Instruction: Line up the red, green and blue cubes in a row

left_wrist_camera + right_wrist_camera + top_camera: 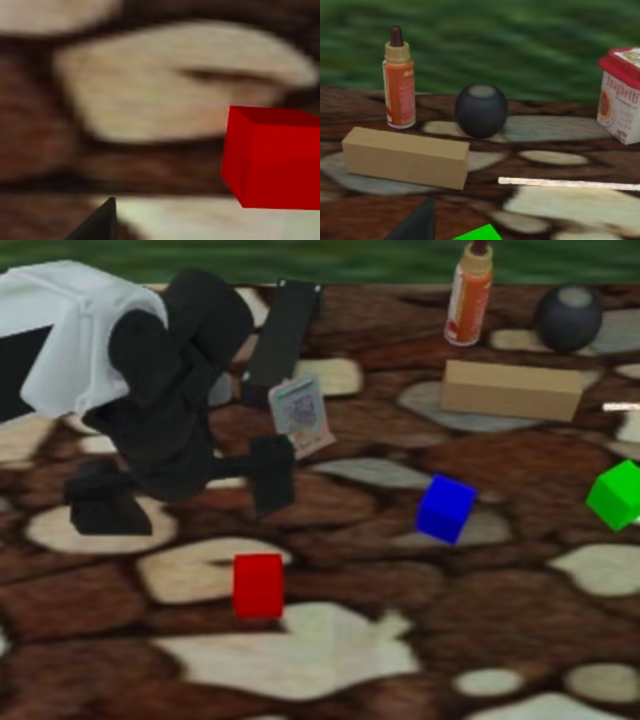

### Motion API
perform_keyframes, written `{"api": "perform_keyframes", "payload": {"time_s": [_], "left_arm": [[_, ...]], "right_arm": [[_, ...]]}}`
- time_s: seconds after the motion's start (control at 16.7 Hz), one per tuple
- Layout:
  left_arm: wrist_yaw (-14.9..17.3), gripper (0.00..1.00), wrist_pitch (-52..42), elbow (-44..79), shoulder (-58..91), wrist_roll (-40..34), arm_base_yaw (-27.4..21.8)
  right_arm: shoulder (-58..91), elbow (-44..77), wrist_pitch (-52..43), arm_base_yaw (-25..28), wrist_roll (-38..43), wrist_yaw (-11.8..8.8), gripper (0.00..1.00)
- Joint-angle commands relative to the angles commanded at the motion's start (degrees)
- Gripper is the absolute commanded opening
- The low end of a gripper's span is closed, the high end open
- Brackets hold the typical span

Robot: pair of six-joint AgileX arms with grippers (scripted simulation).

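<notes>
Left hand spread above red cube; tub reads "Spaghetti".

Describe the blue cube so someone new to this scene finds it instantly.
Start at the long tan cardboard box at the back right of the table in the top view. Come forward toward the near edge and slightly left to the blue cube. It is the middle of three plain cubes: the red cube lies to its left near the left gripper, the green cube at the right edge.
</notes>
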Motion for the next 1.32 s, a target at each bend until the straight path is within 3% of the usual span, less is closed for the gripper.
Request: {"api": "perform_keyframes", "payload": {"time_s": [0.36, 0.78, 1.32], "left_arm": [[-0.4, 1.00, 15.0, -23.3, -30.4, 5.3, 11.8], [-0.2, 1.00, 35.3, -53.8, -69.5, 19.8, 24.7], [1.2, 1.00, 53.2, -70.4, -95.5, 35.2, 31.5]], "right_arm": [[32.7, 25.1, -17.6, 0.7, -7.7, 0.2, 1.00], [76.9, 55.4, -40.4, 1.8, -17.4, 0.4, 1.00], [105.3, 80.0, -55.7, 2.7, -24.5, 0.3, 1.00]]}}
